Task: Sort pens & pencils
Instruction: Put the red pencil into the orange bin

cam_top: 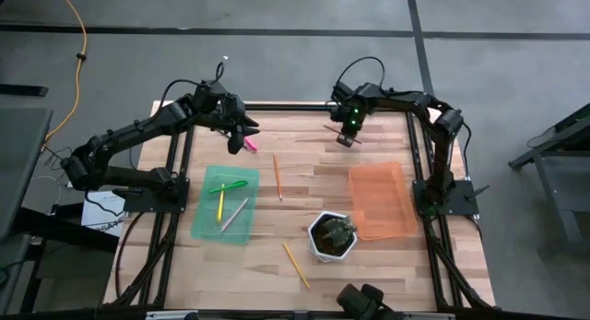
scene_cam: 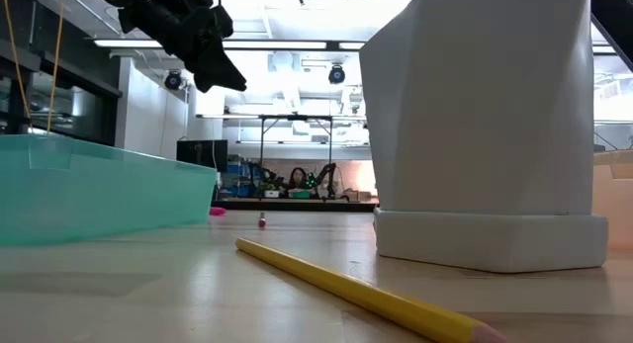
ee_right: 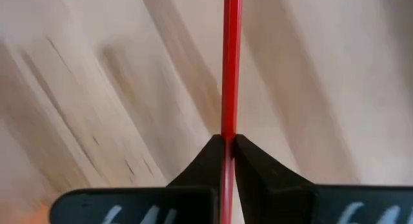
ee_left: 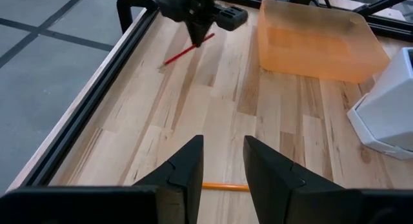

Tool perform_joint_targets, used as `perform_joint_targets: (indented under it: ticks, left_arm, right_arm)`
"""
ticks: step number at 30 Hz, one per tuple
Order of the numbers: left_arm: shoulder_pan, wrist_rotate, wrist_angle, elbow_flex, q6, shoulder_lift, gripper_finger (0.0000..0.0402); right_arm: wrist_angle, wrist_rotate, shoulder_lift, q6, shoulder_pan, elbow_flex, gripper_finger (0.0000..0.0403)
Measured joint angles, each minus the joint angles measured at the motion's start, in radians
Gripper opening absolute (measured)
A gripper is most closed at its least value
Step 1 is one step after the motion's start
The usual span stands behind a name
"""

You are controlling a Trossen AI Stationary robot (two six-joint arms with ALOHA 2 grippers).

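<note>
Right hand [ee_right: 227,146] clamped on a thin red pencil [ee_right: 231,62], two dark fingers [ee_right: 206,161] pressed together with the stick pinched between the tips. Pencil running straight ahead from the fingertips and also back between the fingers toward the wrist. Pale wooden tabletop [ee_right: 97,88] close beneath, its grain streaking diagonally on both sides of the hand. Pale lettering across the dark body behind the fingers, too cropped to read.

right gripper [ee_right: 227,146] clamped, left gripper [ee_left: 222,166] parted
</note>
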Motion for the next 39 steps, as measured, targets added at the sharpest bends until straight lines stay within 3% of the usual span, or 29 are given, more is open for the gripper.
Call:
perform_joint_targets:
  ticks: [16,32,39]
  left_arm:
    - [0.0,0.03,-0.007,0.0,0.01,0.0,0.0097]
    - [0.0,0.036,-0.007,0.0,0.019,0.0,0.0097]
    - [0.0,0.036,-0.009,0.0,-0.005,0.0,0.0097]
  right_arm:
    - [-0.219,-0.056,-0.051,0.088,0.08,0.239,0.0011]
    - [-0.347,-0.069,-0.406,0.372,0.121,0.161,0.0011]
    - [-0.362,-0.052,-0.547,0.545,0.208,0.007,0.0011]
